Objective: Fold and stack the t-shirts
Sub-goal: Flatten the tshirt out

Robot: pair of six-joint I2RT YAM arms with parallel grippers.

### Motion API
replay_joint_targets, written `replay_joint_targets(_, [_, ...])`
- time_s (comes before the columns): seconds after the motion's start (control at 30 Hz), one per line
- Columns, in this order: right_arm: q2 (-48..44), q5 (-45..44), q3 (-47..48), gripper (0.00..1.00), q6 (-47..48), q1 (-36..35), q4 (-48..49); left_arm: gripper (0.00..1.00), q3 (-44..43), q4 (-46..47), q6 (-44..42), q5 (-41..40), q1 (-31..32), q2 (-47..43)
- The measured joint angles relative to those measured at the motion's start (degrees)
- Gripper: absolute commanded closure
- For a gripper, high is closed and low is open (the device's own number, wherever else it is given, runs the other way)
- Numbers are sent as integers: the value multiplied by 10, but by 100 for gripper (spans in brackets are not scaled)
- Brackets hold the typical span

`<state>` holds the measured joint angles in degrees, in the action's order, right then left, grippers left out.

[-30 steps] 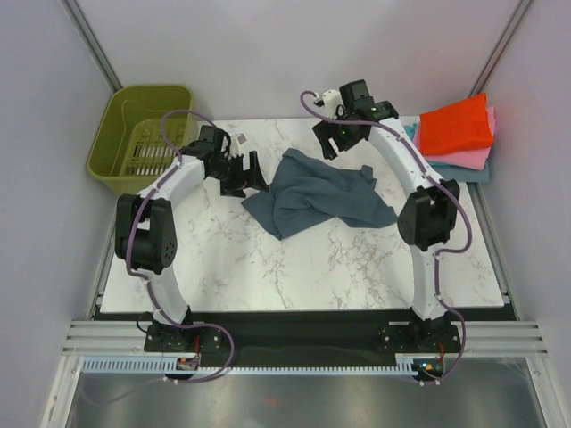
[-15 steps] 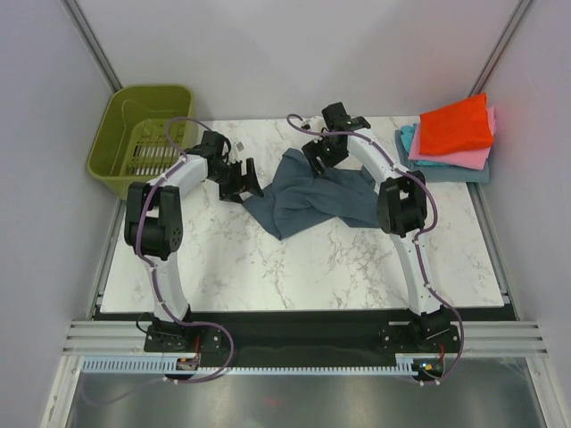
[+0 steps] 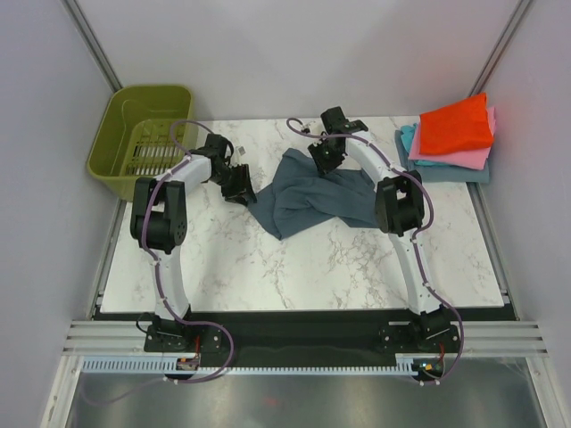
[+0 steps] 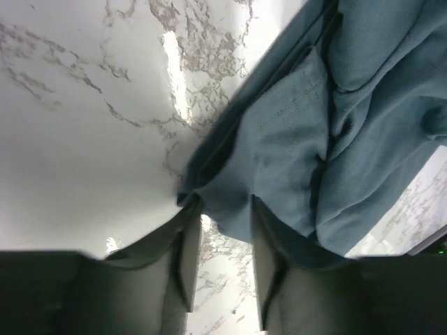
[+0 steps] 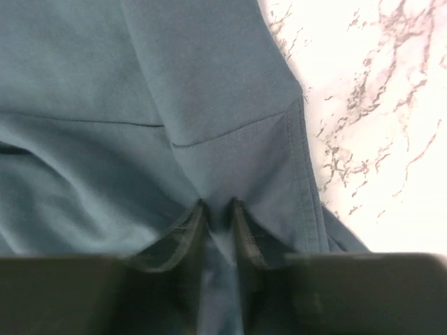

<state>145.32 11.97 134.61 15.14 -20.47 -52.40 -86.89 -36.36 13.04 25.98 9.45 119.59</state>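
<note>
A slate blue-grey t-shirt (image 3: 317, 194) lies crumpled in the middle of the marble table. My left gripper (image 3: 244, 188) is down at its left edge. In the left wrist view the jaws (image 4: 222, 206) stand partly closed, a bunched corner of the shirt (image 4: 300, 139) filling the gap at their tips. My right gripper (image 3: 323, 162) is at the shirt's far edge. There the right wrist view shows it (image 5: 218, 208) pinched tight on a fold of the cloth (image 5: 209, 105) beside a hem. Folded t-shirts are stacked at the back right: red-orange (image 3: 455, 125) on pink (image 3: 475, 159) on teal (image 3: 409, 141).
An olive-green plastic basket (image 3: 125, 134) stands on the table's back left corner. Bare marble (image 3: 294, 267) stretches from the shirt to the near edge. Grey walls close in on both sides and at the back.
Both arms have moved in onto the shirt, the left to its left edge, the right down to its far edge. Both pairs of jaws went from wide open to closed on cloth.
</note>
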Motion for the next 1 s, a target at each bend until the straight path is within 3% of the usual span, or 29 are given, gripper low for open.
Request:
replay_joint_targets(0.07, [5,0,0,90,0,0,0,82,0,0,-4,-5,0,2])
replay_joint_targets(0.2, [9,-2,0,97,-3,0,0,98,0,0,-7,-10,0,4])
replay_joint_targets(0.4, [0,-14,-2,100,1,-1,0,98,-5,0,-7,-10,0,5])
replay_joint_targets(0.53, [-54,-19,-28,100,8,-4,-7,98,-25,2,-7,-10,0,5])
replay_joint_targets(0.7, [-230,5,-144,100,7,-20,-20,98,-54,4,-7,-9,0,5])
replay_joint_targets(0.87, [-424,70,-297,100,14,-82,-52,98,-83,4,-7,-9,-3,5])
replay_joint_targets(1.0, [-495,133,-426,100,16,-147,-92,98,-101,5,-7,-8,-9,4])
